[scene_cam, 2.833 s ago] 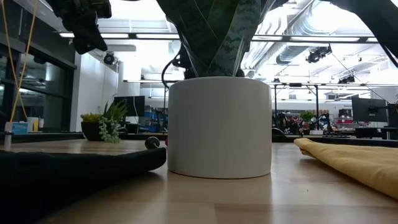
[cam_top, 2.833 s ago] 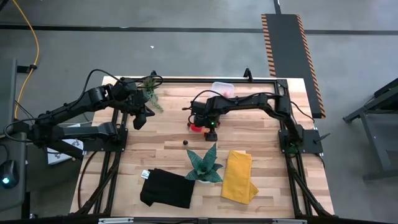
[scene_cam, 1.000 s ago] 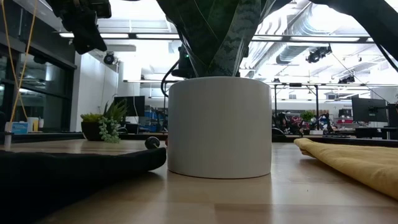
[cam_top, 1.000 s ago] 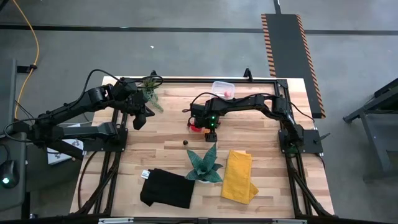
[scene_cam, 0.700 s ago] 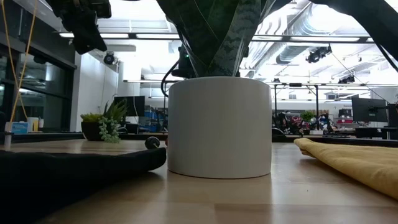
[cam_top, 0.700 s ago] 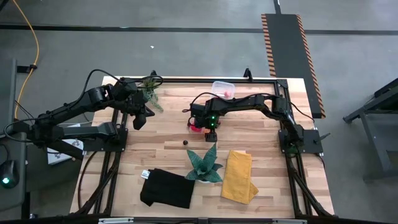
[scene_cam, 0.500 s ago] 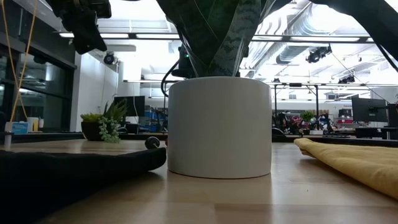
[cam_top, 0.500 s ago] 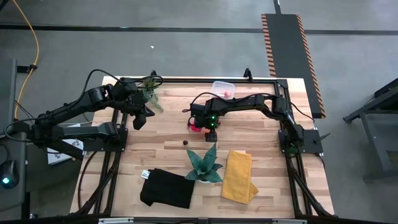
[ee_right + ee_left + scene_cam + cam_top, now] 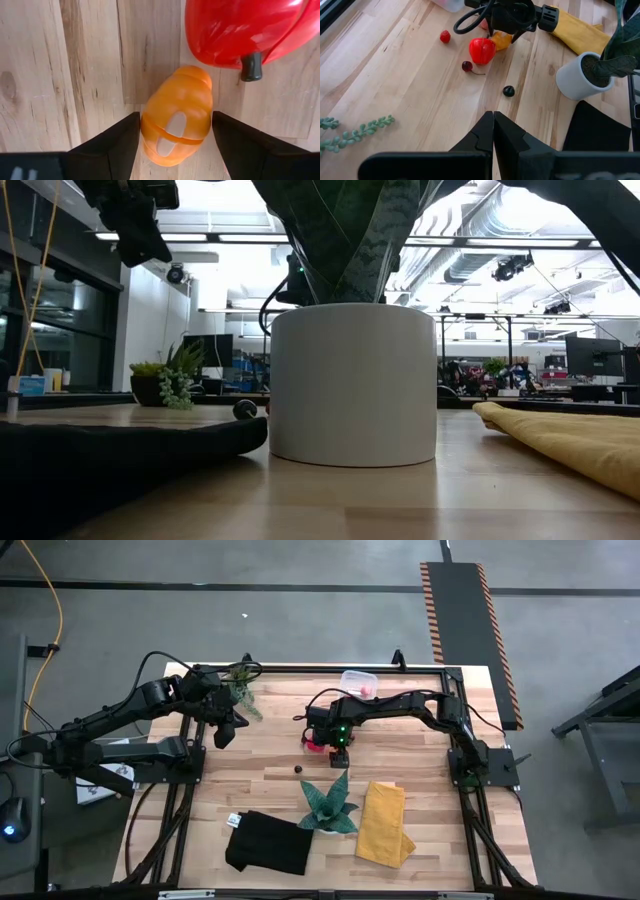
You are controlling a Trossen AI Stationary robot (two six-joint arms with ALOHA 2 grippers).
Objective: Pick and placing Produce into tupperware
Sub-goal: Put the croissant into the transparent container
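Right wrist view: the right gripper (image 9: 175,135), fingers apart, straddles a small orange toy fruit (image 9: 176,122) beside a glossy red toy pepper (image 9: 245,30), apparently poised to grasp it for the clear plastic tub (image 9: 358,682). Left gripper (image 9: 493,131) waits aside, fingers together.

The right hand (image 9: 339,747) is down low over the counter's middle, fingers spread wide. The left hand (image 9: 226,730) hangs raised at the left edge, fingers pressed together.

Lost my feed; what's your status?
Right hand open, straddling orange produce. Red pepper touching it. Left hand shut, waiting near the table's left edge. Tupperware far side.
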